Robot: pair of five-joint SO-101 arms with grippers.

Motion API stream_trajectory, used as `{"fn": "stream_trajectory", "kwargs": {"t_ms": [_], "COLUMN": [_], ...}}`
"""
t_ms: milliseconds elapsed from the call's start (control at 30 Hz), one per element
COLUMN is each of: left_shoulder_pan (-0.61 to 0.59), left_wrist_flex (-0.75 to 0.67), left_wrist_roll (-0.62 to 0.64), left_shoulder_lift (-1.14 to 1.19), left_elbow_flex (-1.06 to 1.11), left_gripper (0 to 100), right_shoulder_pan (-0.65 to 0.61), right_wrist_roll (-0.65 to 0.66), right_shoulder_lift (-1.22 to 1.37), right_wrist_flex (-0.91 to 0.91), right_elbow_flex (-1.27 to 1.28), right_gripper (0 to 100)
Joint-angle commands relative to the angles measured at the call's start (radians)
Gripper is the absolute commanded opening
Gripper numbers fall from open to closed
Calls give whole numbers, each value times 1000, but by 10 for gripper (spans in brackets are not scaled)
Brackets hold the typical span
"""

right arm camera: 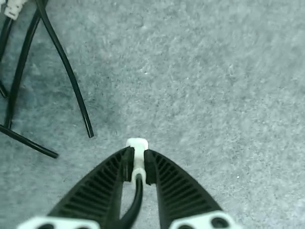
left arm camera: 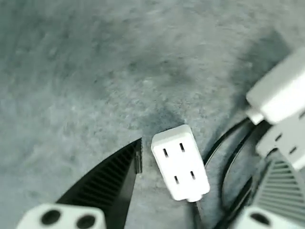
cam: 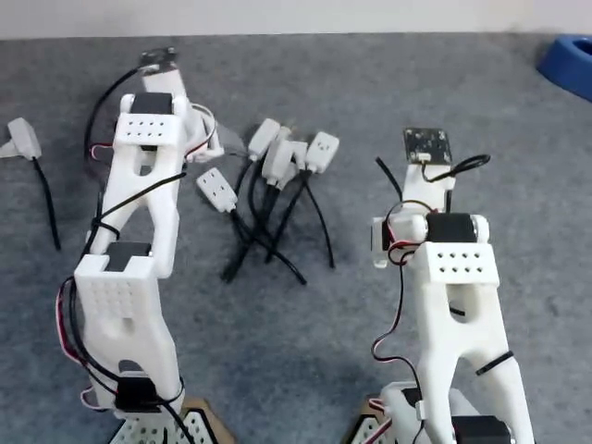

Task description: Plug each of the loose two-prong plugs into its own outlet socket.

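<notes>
My left gripper is open just above the grey carpet, its black finger on one side of a white two-outlet socket block and its other finger beyond the far side. The same block lies beside the left arm, at the edge of a cluster of white sockets and plugs with tangled black cords. My right gripper is shut on a small white plug, whose black cord runs back between the fingers. Another white socket block with a cord lies at the far left.
Black cords fan out between the two arms, and cord ends lie close to my right gripper. A blue object sits at the back right corner. Grey carpet covers the table.
</notes>
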Motion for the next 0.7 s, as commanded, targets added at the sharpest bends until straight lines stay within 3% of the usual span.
{"fn": "stream_trajectory", "kwargs": {"t_ms": [0, 133, 267, 433, 667], "left_shoulder_pan": [-7, 33, 104, 117, 61], "left_wrist_flex": [23, 51, 138, 262, 258], "left_wrist_roll": [238, 416, 423, 535, 540], "left_shoulder_lift": [-18, -16, -22, -22, -15], "left_elbow_flex": [-8, -10, -13, -13, -13], "left_gripper": [389, 389, 389, 389, 389], "right_shoulder_pan": [-7, -7, -4, -4, -4], "right_wrist_roll": [-21, -21, -21, -21, -21], "right_shoulder_lift": [-15, -15, -15, -15, -15], "right_wrist_flex": [-10, -8, -8, -8, -7], "right_elbow_flex": [-13, -13, -13, -13, -12], "right_gripper": [6, 6, 6, 6, 6]}}
